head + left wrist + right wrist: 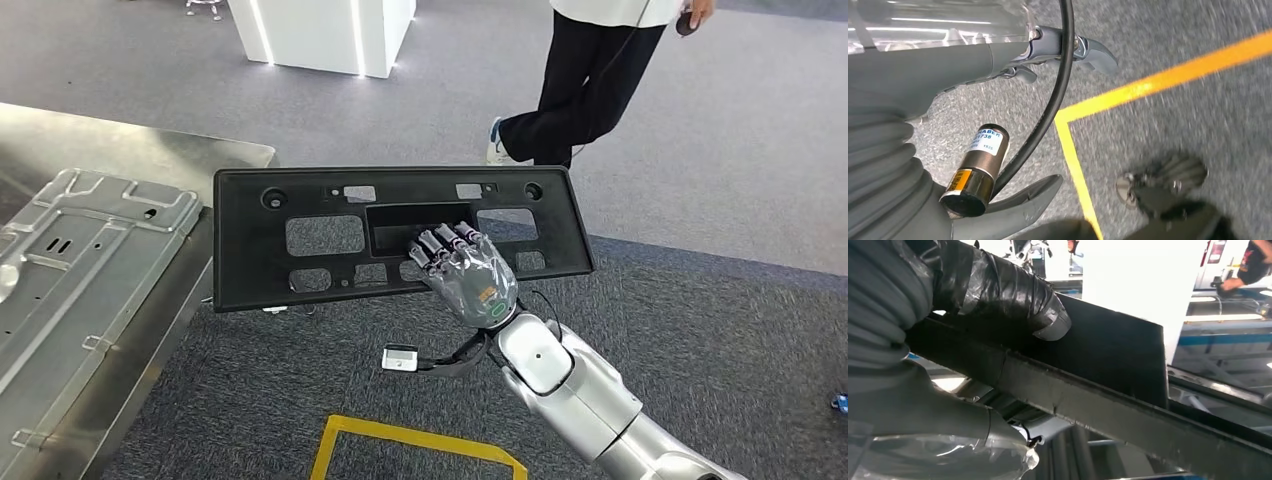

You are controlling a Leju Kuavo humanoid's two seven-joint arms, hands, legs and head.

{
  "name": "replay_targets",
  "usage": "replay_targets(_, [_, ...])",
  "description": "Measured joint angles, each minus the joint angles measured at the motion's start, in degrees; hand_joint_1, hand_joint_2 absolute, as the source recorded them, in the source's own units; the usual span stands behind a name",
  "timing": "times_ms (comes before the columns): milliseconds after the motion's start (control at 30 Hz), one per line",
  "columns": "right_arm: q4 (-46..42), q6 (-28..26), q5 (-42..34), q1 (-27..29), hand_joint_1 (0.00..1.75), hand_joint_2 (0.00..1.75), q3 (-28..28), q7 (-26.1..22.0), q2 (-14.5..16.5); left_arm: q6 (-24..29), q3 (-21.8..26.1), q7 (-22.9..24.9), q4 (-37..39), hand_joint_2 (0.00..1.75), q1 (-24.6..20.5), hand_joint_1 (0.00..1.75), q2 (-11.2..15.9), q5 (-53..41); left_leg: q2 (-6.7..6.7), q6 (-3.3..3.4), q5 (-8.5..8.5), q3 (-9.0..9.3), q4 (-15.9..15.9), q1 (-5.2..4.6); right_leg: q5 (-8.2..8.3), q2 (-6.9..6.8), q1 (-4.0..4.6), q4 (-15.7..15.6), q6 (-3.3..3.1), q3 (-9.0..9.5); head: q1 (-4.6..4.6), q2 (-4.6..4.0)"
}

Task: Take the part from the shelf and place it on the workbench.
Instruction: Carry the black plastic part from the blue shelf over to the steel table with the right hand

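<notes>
The part is a long black plastic panel (300, 195) with several rectangular cut-outs. My right hand (468, 272) grips it near the middle of its lower edge, fingers hooked into a central opening, and holds it flat-faced in the air above the carpet. In the right wrist view the taped thumb (1013, 295) presses on the panel's dark face (1118, 350). The metal workbench (150, 150) lies to the left, its edge just beside the panel's left end. My left hand (948, 65) hangs over the floor with its fingers apart and nothing in it.
A stamped silver sheet-metal piece (70, 260) lies on the workbench. A person in dark trousers (585, 80) stands behind the panel. Yellow floor tape (410, 440) marks the carpet below. A white lit pedestal (320, 30) stands at the back.
</notes>
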Motion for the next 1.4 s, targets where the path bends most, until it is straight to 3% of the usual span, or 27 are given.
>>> replay_targets(33, [0.01,0.0,0.0,0.26,1.75,1.75,0.02,0.15,-0.1,-0.03,0.0,-0.02,0.0,1.75,-0.06,0.0,0.01,-0.03,-0.65,0.09,-0.02,-0.02,0.06,-0.04,-1.21,0.55,0.0,3.74,0.06,-2.04,0.02,0.0])
replay_targets(67, [0.01,0.0,0.0,0.53,1.75,1.75,0.04,0.27,-0.21,-0.08,0.0,-0.07,0.0,1.75,-0.06,0.0,0.0,-0.04,-1.37,0.13,-0.07,-0.02,0.14,-0.08,-1.3,0.75,0.01,5.78,0.05,-3.36,0.02,0.0])
replay_targets(100, [0.01,0.0,0.0,0.73,1.75,1.75,0.07,0.36,-0.3,-0.15,0.0,-0.14,0.0,1.75,-0.02,0.0,-0.01,-0.07,-2.12,0.1,-0.14,-0.01,0.3,-0.1,-0.13,0.87,0.01,5.41,-0.02,-3.57,0.02,0.0])
replay_targets(133, [0.01,-0.01,0.0,0.83,1.75,1.75,0.08,0.41,-0.37,-0.21,0.0,-0.2,0.0,1.75,0.02,0.0,-0.04,-0.08,-2.87,0.02,-0.23,0.0,0.5,-0.1,1.99,1.11,-0.01,2.76,-0.16,-2.67,0.02,0.0])
replay_targets(200, [-0.01,-0.02,0.0,0.83,1.75,1.75,0.11,0.44,-0.44,-0.3,0.0,-0.36,-0.01,1.75,0.01,0.0,-0.17,-0.12,-4.19,-0.34,-0.55,-0.19,1.05,-0.08,6.17,3.2,-0.12,-5.37,-0.45,0.61,0.01,0.0])
replay_targets(267, [0.0,-0.02,0.0,0.83,1.75,1.75,0.19,0.49,-0.44,-0.31,0.0,-0.43,-0.01,1.75,-0.04,0.0,-0.29,-0.19,-5.25,-0.87,-0.69,-0.64,1.39,0.01,7.5,4.85,-0.11,-9.65,-0.68,2.43,0.01,0.0])
replay_targets(333, [0.01,-0.02,0.0,0.82,1.75,1.75,0.29,0.73,-0.42,-0.31,0.0,-0.42,-0.01,1.75,0.15,0.0,-0.29,-0.29,-6.27,-1.57,-0.53,-0.99,1.26,0.19,7.49,4.17,0.04,-10.02,-1.12,2.65,0.01,0.0])
replay_targets(367, [0.0,-0.02,0.0,0.76,1.75,1.75,0.33,1.03,-0.37,-0.29,0.0,-0.4,0.0,1.75,0.32,0.0,-0.25,-0.32,-5.93,-1.85,-0.63,-1.09,1.42,0.22,7.6,3.59,0.01,-10.27,-1.45,2.82,0.01,0.0])
replay_targets(433, [0.01,-0.02,0.0,0.34,1.75,1.75,0.65,2.82,-0.38,-0.27,0.0,-0.33,0.0,1.75,0.48,0.0,-0.18,-0.39,-3.19,-2.3,-2.21,-2.27,3.96,0.03,7.79,2.27,-0.15,-10.88,-2.17,3.24,-0.13,0.0])
replay_targets(500, [0.16,-0.01,0.02,-1.27,1.75,1.75,2.67,8.2,-1.04,-0.25,0.0,-0.19,0.0,1.75,0.44,0.0,-0.16,-0.49,-0.2,-2.64,-5.65,-5.58,10.82,0.1,7.73,0.8,0.05,-11.07,-2.62,3.4,-0.24,0.0])
replay_targets(567, [0.5,0.0,0.07,-4.56,1.75,1.75,7.85,16.96,-2.33,-0.25,0.0,0.0,0.0,1.75,0.5,0.0,-0.15,-0.64,0.53,-2.95,-7.69,-8.79,16.98,0.38,7.61,-0.63,0.19,-11.06,-2.73,3.41,-0.23,0.0])
replay_targets(600, [0.71,0.0,0.08,-6.52,1.75,1.75,11.3,21.36,-2.98,-0.25,0.0,0.08,0.0,1.75,0.6,0.0,-0.14,-0.77,0.66,-3.03,-7.16,-8.98,17.23,0.47,7.55,-1.25,0.21,-11.04,-2.71,3.44,-0.23,0.0])
replay_targets(633, [0.9,0.0,0.09,-8.46,1.75,1.75,14.92,24.91,-3.56,-0.25,0.0,0.15,0.0,1.75,0.71,0.0,-0.11,-0.9,0.91,-3.04,-5.57,-7.84,14.99,0.53,7.45,-1.83,0.22,-11.04,-2.64,3.54,-0.24,0.0])
replay_targets(700, [1.22,0.0,0.09,-11.43,1.75,1.75,20.79,28.55,-4.41,-0.25,0.0,0.21,0.0,1.75,0.77,0.0,-0.03,-1.07,2.87,-2.71,-1.94,-3.45,6.73,0.29,7.16,-2.93,0.34,-10.98,-2.33,3.88,-0.24,0.0])
replay_targets(733, [1.36,0.0,0.09,-12.52,1.75,1.75,22.95,29.03,-4.79,-0.25,0.0,0.21,0.0,1.75,0.72,0.0,0.0,-1.08,3.83,-2.4,-0.87,-1.69,3.37,0.05,6.99,-3.46,0.47,-10.95,-2.1,4.03,-0.22,0.0])
replay_targets(800, [1.61,0.0,0.09,-14.1,1.75,1.75,26.31,29.37,-5.37,-0.25,0.0,0.21,0.0,1.75,0.67,0.0,0.02,-1.1,4.47,-1.79,-0.64,-0.63,1.04,-0.44,6.74,-4.49,0.68,-10.97,-1.56,4.26,-0.19,0.0])
replay_targets(867, [1.89,0.0,0.09,-15.32,1.75,1.75,29.1,29.92,-5.68,-0.25,0.0,0.19,0.0,1.75,0.81,0.0,0.03,-1.13,3.11,-1.22,-0.4,-0.55,0.72,-0.32,6.46,-5.24,0.61,-11.05,-0.92,4.55,-0.19,0.0])
replay_targets(933, [2.18,0.0,0.09,-16.27,1.75,1.75,31.01,30.42,-5.93,-0.25,0.0,0.04,0.0,1.75,0.79,0.0,0.01,-1.16,1.96,-0.54,-0.1,-0.23,0.22,-0.02,4.93,-3.26,0.33,-9.09,-0.36,3.88,-0.17,0.0])
replay_targets(1000, [2.38,0.0,0.09,-16.77,1.75,1.75,32.26,30.26,-6.33,-0.26,0.0,-0.28,0.0,1.75,0.49,0.0,-0.02,-1.17,0.83,-0.08,0.03,-0.13,0.07,0.07,1.59,-0.26,0.05,-2.5,-0.07,0.74,-0.14,0.0])
replay_targets(1033, [2.45,0.0,0.09,-16.78,1.75,1.75,32.71,29.92,-6.52,-0.27,0.0,-0.42,0.0,1.75,0.35,0.0,-0.04,-1.17,0.2,0.05,0.02,-0.15,0.12,0.04,0.04,0.39,0.02,1.55,0.0,-1.37,-0.14,0.0])
replay_targets(1067, [2.53,0.0,0.09,-16.68,1.75,1.75,33.15,29.47,-6.66,-0.29,0.0,-0.52,0.0,1.75,0.27,0.0,-0.07,-1.18,-0.52,0.11,-0.02,-0.15,0.19,0.01,-0.65,0.63,0.02,4.54,0.05,-3.06,-0.14,0.0])
replay_targets(1100, [2.61,0.0,0.09,-16.57,1.75,1.75,33.52,29.07,-6.77,-0.31,0.0,-0.57,0.0,1.75,0.26,0.0,-0.1,-1.18,-1.25,0.14,-0.08,-0.13,0.31,-0.01,-0.27,0.74,0.02,5.6,0.03,-3.9,-0.14,0.0])
replay_targets(1167, [2.71,-0.01,0.09,-16.52,1.75,1.75,34.0,28.63,-6.92,-0.35,0.0,-0.59,0.0,1.75,0.32,0.0,-0.16,-1.19,-2.71,0.02,-0.26,-0.09,0.67,0.0,3.45,1.19,0.0,1.12,-0.22,-2.42,-0.13,0.0])
replay_targets(1233, [2.79,-0.01,0.09,-16.67,1.75,1.75,34.2,28.52,-7.12,-0.36,0.0,-0.6,0.0,1.75,0.28,0.0,-0.26,-1.19,-3.93,-0.34,-0.54,-0.29,1.16,0.02,6.95,3.37,-0.1,-6.47,-0.53,0.7,-0.14,0.0])
replay_targets(1300, [2.84,-0.01,0.09,-16.75,1.75,1.75,34.33,28.47,-7.24,-0.37,0.01,-0.6,-0.01,1.75,0.24,0.0,-0.31,-1.19,-4.94,-0.92,-0.62,-0.69,1.37,0.11,7.83,4.73,-0.03,-9.86,-0.73,2.16,-0.15,0.0])
replay_targets(1367, [2.86,-0.01,0.09,-16.79,1.75,1.75,34.42,28.39,-7.23,-0.38,0.02,-0.61,-0.01,1.75,0.34,0.0,-0.31,-1.19,-5.78,-1.63,-0.49,-0.93,1.17,0.22,7.93,3.75,0.06,-10.2,-1.13,2.43,-0.15,0.0])
replay_targets(1400, [2.86,-0.01,0.09,-16.82,1.75,1.75,34.43,28.23,-7.21,-0.39,0.01,-0.61,0.0,1.75,0.44,0.0,-0.3,-1.19,-5.28,-1.95,-0.68,-1.01,1.35,0.16,8.04,3.21,0.0,-10.51,-1.46,2.66,-0.16,0.0])
